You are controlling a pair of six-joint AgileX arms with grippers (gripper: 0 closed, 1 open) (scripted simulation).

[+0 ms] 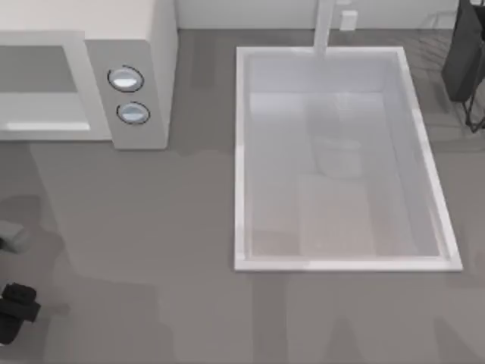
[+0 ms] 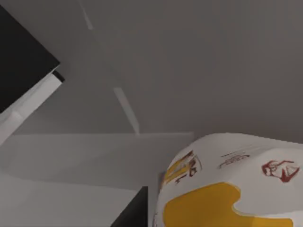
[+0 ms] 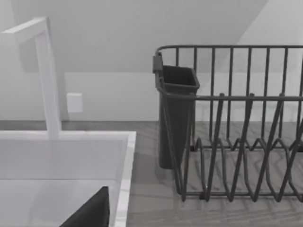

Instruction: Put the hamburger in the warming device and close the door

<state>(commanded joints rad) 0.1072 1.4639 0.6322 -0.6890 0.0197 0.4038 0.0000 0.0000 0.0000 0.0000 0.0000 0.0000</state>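
- Top view: microwave (image 1: 129,83) at far left, door (image 1: 42,87) apparently open; left arm (image 1: 15,311) at the left edge, nearer than the right arm.
- Left wrist view: hamburger (image 2: 227,184) close against the camera; jaw state cannot be told.
- Right wrist view: sink (image 3: 66,161), dish rack (image 3: 236,123); one jaw tip in view.

Small red-brown printed marks on the hamburger (image 2: 227,189) wrapper — none legible.
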